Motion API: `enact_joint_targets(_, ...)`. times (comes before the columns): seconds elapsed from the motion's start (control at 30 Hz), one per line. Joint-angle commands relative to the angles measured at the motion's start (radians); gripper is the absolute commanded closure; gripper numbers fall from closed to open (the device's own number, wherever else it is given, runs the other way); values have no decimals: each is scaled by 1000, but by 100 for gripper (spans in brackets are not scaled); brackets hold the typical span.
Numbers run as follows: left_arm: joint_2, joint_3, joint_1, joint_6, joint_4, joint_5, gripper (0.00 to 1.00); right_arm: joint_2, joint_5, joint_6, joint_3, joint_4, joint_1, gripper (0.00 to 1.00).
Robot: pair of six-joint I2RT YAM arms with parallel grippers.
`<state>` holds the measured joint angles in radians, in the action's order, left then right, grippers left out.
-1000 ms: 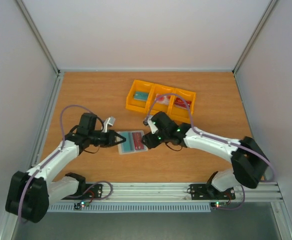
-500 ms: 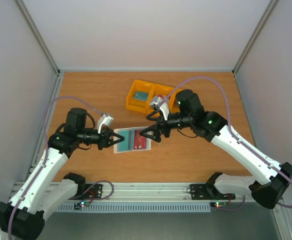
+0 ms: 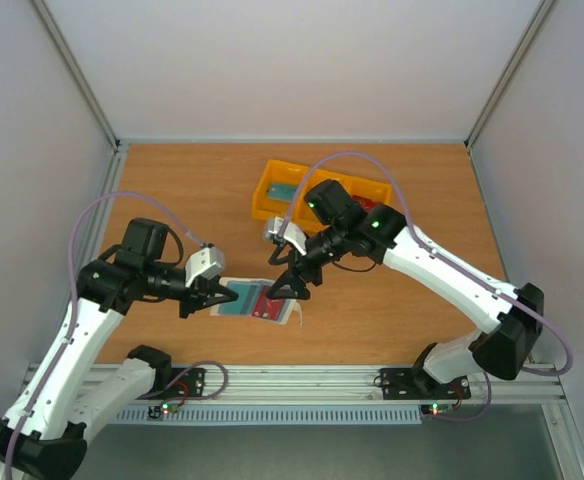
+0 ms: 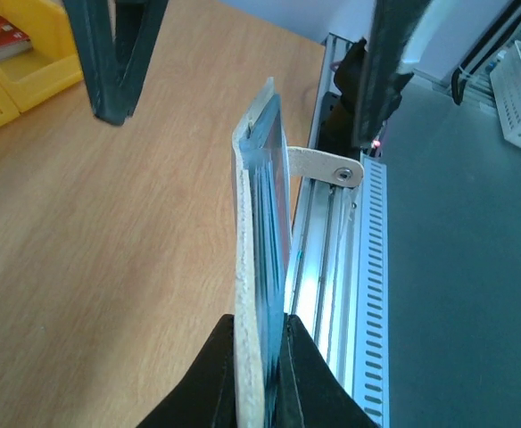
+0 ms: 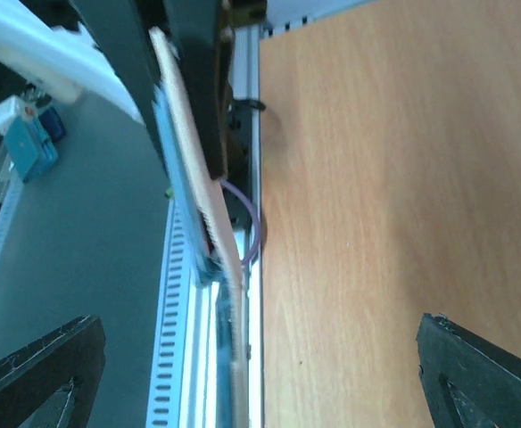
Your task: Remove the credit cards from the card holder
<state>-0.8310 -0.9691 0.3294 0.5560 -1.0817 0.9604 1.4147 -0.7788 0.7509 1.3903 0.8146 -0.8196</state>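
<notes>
A second ago my left gripper already held the holder (image 3: pixel 257 300) up off the table (image 3: pixel 172 190) on the near side of the tray (image 3: pixel 262 197), with my right gripper (image 3: pixel 287 282) down on the end nearer the tray's right bin. Now my left gripper (image 3: pixel 207 297) has lifted it higher: the fingers are pinched shut on the end away from the tray, and from my left wrist I see the holder edge-on, sticking straight out of the grip, strap tab (image 4: pixel 323 166) hanging off one side. It sits a little further to the near side of the tray than before, apparently clear of the wood. My right gripper has let go and spread as wide as it goes, holding nothing, hovering just over the holder on its tray side. The cards (image 3: pixel 234 298), teal and red, still show in the holder, while a loose card (image 3: pixel 284 190) lies in the tray's left bin. I judge the holder is now braced for a pull, so my right gripper has yet to close on a card edge
</notes>
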Motion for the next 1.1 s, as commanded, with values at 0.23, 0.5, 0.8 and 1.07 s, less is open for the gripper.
enact_joint_targets(0.23,8,10,5,-46,37,42,100,106,-42,116,53,176,-59,35)
enact_joint_targets(0.5,13,48,0,-193,131,126,100,57,-41,64,22,83,-60,98)
enact_joint_targets(0.8,64,175,-23,-601,518,93,43,-44,-155,-115,-15,-115,-15,99)
enact_joint_targets(1.07,123,332,-39,-941,935,32,16,-81,-213,-281,-17,-211,11,99)
